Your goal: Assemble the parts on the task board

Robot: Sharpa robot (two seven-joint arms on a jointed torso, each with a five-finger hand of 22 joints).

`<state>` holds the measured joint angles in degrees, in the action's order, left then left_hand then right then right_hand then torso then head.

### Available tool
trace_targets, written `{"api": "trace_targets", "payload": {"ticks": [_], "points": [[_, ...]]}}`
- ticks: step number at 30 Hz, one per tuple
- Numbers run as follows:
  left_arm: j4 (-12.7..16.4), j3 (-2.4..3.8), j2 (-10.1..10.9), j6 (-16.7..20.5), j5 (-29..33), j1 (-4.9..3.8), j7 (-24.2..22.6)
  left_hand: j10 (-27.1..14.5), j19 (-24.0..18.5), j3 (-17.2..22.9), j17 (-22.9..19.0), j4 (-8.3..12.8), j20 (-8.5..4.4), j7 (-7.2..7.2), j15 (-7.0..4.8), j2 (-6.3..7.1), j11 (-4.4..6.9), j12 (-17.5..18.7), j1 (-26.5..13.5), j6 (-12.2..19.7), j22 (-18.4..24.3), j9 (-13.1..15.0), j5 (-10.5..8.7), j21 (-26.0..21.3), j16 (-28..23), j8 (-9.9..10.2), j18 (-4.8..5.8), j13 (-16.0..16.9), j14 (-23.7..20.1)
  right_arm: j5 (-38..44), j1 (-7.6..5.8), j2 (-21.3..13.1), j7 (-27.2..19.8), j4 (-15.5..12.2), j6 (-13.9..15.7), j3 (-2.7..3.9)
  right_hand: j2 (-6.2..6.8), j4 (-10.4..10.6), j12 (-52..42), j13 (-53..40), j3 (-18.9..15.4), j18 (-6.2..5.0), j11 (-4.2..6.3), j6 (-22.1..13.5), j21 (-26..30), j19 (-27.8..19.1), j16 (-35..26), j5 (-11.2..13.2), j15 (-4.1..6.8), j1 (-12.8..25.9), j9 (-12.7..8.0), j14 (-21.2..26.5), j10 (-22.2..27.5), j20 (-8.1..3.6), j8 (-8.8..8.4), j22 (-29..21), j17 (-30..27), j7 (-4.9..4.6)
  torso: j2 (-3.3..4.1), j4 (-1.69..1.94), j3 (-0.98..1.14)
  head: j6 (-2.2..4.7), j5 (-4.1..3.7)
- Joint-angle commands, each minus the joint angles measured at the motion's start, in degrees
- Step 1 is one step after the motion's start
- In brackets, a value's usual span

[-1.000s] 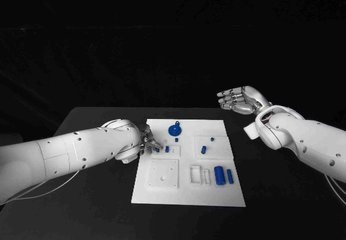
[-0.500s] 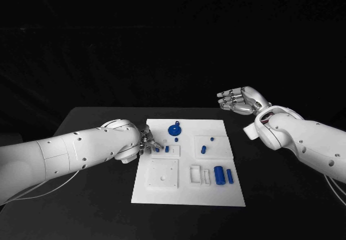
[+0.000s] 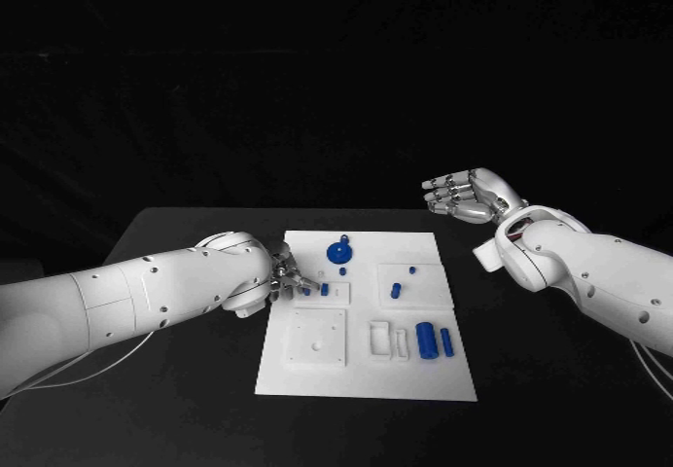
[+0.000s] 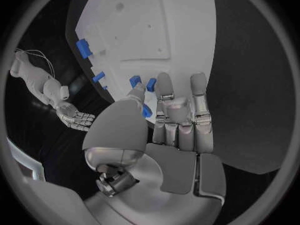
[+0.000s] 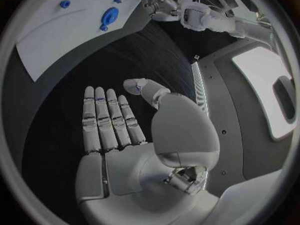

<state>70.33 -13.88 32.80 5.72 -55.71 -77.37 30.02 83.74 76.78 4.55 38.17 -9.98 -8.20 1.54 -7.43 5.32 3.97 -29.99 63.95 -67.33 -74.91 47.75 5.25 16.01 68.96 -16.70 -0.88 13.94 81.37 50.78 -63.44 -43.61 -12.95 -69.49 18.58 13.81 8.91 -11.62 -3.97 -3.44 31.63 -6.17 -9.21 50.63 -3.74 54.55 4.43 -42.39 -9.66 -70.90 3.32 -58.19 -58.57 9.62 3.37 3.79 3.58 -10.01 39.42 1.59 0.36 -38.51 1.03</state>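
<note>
Left hand [image 3: 288, 276] is sitting at the left edge of the white board [image 3: 368, 379], pinching a small blue peg [image 4: 145, 110] between thumb and fingers; peg's axis can't be told. Right hand [image 3: 467, 194] is hanging off the board's far right corner, flat, fingers side by side, holding nothing. Two blue cylinders [image 3: 437, 341] are lying with long axes near-to-far at the near right, bare white board [image 3: 183, 233] flanking both long sides.

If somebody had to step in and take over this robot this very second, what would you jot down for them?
Left hand: at the left edge of the task board, thumb and fingers on a small blue part; whether it truly grips it I cannot tell.
Right hand: open, raised beyond the board's far right corner, holding nothing.
On the board: blue round part, two blue cylinders, small blue pegs.
Assembly looks mostly left to do.
</note>
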Motion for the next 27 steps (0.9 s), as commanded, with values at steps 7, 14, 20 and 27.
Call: {"api": "trace_targets", "payload": {"ticks": [7,14,20,27], "points": [[-0.2,0.06,0.4,1.2,0.4,0.08,-0.4,3.1,0.4,0.5,-0.1,-4.7,0.07,-0.34,-0.1,3.41,0.01,-0.2,-0.4,-0.1,-1.0,0.2,-2.05,-0.3,-0.4,-0.2,0.27,0.0,0.2,0.1,0.16,0.0,-0.3,0.0,-0.7,0.04,-0.34,-0.1,0.1,0.1,0.4,-0.74,-0.11,-0.4,-0.1,-0.5,-0.2,-0.3,0.0,0.2,0.0,0.3,0.3,0.09,-0.1,-0.1,-0.1,0.08,0.01,-0.02,-0.04,-0.06,-0.07],[0.1,0.22,1.1,1.6,2.1,0.08,-0.8,3.1,0.4,-0.2,-0.3,-6.4,-0.15,-0.36,-0.23,4.91,0.03,-0.1,-1.2,-0.1,-1.0,0.1,-2.38,-0.3,-0.5,0.0,0.43,-0.2,0.2,0.1,0.3,0.0,-0.4,0.0,-0.7,0.04,-0.34,-0.1,0.1,0.1,0.4,-0.74,-0.11,-0.4,-0.1,-0.5,-0.2,-0.3,0.0,0.2,0.0,0.3,0.3,0.09,-0.1,-0.1,-0.1,0.08,0.02,-0.01,-0.02,-0.14,-0.05],[1.1,1.31,2.1,2.0,6.6,0.06,-1.8,3.1,0.3,-0.9,-0.8,-6.7,-0.42,-0.52,-0.34,6.34,-0.04,0.1,-3.7,0.5,-1.0,-0.2,-2.45,-0.4,-1.0,0.6,0.73,-0.5,0.0,0.1,0.38,0.0,-0.4,0.1,-0.6,0.04,-0.34,-0.1,0.1,0.1,0.4,-0.74,-0.11,-0.4,-0.1,-0.5,-0.2,-0.3,0.0,0.2,0.0,0.3,0.3,0.09,-0.1,-0.1,-0.1,0.08,-0.08,0.08,0.02,-0.04,-0.19],[2.7,3.92,3.2,4.7,13.5,-0.04,-6.3,2.3,-0.7,-0.4,-3.6,-6.4,-0.31,-2.03,0.0,5.67,-0.69,2.5,-3.8,5.0,-0.8,-2.7,-2.27,-1.2,-3.4,3.7,0.88,-1.6,-1.8,0.0,0.45,0.0,-0.4,0.2,-0.7,0.04,-0.37,-0.1,0.1,0.1,0.4,-0.73,-0.13,-0.5,-0.1,-0.5,-0.2,-0.4,-0.01,0.3,-0.1,0.3,0.3,0.1,-0.12,-0.1,-0.1,0.05,-0.03,0.0,0.0,0.13,-0.18]]}}
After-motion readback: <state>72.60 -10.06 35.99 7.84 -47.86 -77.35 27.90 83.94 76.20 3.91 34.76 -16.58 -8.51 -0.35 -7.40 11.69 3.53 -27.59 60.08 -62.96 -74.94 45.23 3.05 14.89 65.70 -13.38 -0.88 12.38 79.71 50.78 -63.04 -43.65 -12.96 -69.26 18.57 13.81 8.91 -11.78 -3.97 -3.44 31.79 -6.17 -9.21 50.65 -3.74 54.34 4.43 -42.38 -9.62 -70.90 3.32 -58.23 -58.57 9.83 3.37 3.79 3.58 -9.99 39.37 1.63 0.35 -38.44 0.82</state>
